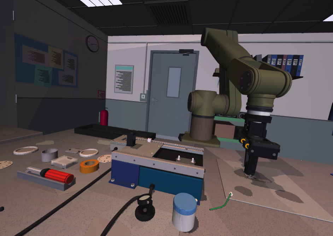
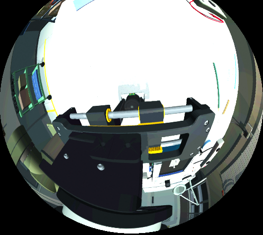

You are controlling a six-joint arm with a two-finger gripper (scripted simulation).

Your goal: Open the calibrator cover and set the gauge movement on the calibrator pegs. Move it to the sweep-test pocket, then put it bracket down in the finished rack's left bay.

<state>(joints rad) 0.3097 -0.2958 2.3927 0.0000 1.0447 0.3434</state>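
The gauge movement [image 2: 132, 102] is mostly hidden between the fingers of my gripper [image 1: 250, 174], which grips it down on the mat to the right of the calibrator; from the wrist camera only its dark round body and pale plate show. The calibrator [image 1: 158, 163] is a blue box with a metal top. Its cover [image 1: 139, 147] is slid to the left, leaving the dark recess open with two white pegs [image 1: 185, 158] standing in it.
A blue-lidded white jar [image 1: 184, 211] stands in front of the calibrator, beside a small black magnifier stand [image 1: 145, 205] and a black cable. A green wire [image 1: 221, 202] lies at the mat's edge. Rings, a red-handled tool [image 1: 56, 175] and tape lie on the left.
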